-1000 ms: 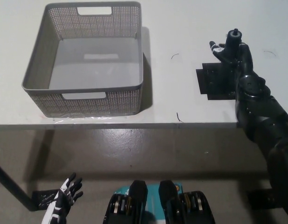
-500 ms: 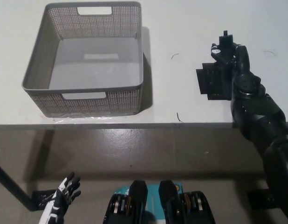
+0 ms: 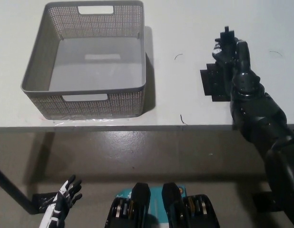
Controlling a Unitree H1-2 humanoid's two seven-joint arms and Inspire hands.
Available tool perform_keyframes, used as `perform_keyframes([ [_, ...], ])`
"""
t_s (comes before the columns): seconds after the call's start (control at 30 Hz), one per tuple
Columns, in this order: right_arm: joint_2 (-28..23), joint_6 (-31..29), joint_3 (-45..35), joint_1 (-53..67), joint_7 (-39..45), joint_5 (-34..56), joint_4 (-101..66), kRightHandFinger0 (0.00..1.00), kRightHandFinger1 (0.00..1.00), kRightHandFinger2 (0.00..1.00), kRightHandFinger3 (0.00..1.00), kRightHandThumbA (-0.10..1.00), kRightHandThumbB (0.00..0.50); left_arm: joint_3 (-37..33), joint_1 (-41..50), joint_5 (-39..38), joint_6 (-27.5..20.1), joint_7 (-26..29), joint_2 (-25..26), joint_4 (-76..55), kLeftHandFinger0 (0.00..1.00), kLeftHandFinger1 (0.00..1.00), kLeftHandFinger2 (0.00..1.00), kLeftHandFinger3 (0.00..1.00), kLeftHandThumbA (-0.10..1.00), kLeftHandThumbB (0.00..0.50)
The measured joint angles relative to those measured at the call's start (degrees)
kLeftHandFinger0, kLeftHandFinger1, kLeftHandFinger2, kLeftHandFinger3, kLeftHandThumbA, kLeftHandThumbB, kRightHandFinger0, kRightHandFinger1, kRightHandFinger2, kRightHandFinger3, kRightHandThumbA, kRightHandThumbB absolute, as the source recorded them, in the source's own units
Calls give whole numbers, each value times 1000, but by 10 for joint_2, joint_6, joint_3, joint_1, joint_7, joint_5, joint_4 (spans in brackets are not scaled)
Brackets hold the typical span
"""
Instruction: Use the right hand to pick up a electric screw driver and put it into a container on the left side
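My black right hand [image 3: 231, 50] is over the right part of the white table [image 3: 185, 99], shut on a black electric screwdriver [image 3: 225, 39] whose tip sticks up past the fingers. The tool sits above a black square mat [image 3: 214, 84]. A grey perforated basket [image 3: 87, 59] stands at the table's left and holds nothing. The hand is well to the right of the basket. My white left hand [image 3: 63, 199] hangs low at the lower left, under the table's level, with its fingers spread.
The table's front edge [image 3: 137, 127] runs across the middle of the view, with grey floor below it. A small dark scratch mark [image 3: 183, 119] lies near the edge between basket and mat.
My right hand has shifted slightly left and farther up the picture with the screwdriver. The left hand stayed where it was.
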Motion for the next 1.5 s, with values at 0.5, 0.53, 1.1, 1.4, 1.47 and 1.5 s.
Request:
perform_keyframes([
  [0.5, 22, -12, 2, -88, -26, -4, -55, 0, 141, 470, 595, -100, 176, 1, 1, 5, 0, 0, 0, 0, 1000, 1000, 1000, 1000, 1000, 191],
  [0.53, 25, -12, 3, -92, -27, -5, -60, 0, 84, 416, 580, -100, 162, 1, 1, 6, 0, 0, 0, 0, 1000, 1000, 1000, 1000, 1000, 185],
  [1.1, 152, -15, 12, -144, -39, -16, -69, 0, 185, 667, 679, -100, 126, -1, 3, 12, 0, -1, 10, 0, 1000, 1000, 1000, 1000, 1000, 165],
  [1.4, 201, -15, 12, -158, -39, -16, -55, 0, 190, 639, 685, -100, 124, -6, 3, 20, 0, -2, 14, -4, 1000, 1000, 1000, 1000, 1000, 143],
  [1.47, 211, -15, 12, -158, -39, -16, -47, 0, 189, 625, 672, -100, 118, -8, 2, 22, 0, -3, 15, -6, 1000, 1000, 1000, 1000, 1000, 148],
  [1.5, 213, -15, 12, -158, -39, -16, -45, 0, 188, 620, 666, -100, 116, -9, 1, 23, 0, -4, 16, -7, 1000, 1000, 1000, 1000, 1000, 158],
])
